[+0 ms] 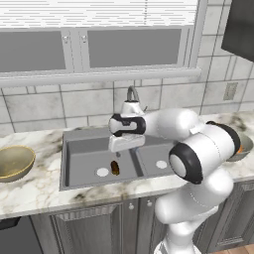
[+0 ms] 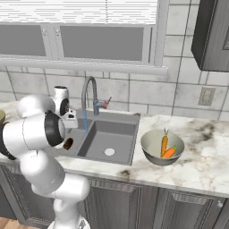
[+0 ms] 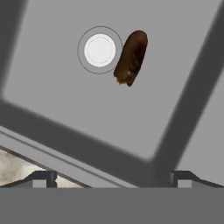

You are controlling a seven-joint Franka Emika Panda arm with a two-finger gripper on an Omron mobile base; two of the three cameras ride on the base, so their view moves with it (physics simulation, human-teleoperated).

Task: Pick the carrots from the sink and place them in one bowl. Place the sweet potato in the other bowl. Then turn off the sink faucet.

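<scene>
A: While the two-finger gripper (image 3: pixel 109 177) hangs above the wide grey double-basin sink (image 1: pixel 82 144), where is the dark brown oblong sweet potato (image 3: pixel 130 57)?

B: On the basin floor, just beside the round pale drain (image 3: pixel 99 49), well below the wide-open jaws.

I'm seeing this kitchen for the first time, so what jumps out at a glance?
The white arm dominates, reaching over the sink with its gripper open above the left basin. There a dark sweet potato lies beside the round drain. Two carrots already sit in the grey bowl on the counter right of the sink, and water runs from the faucet.
</scene>
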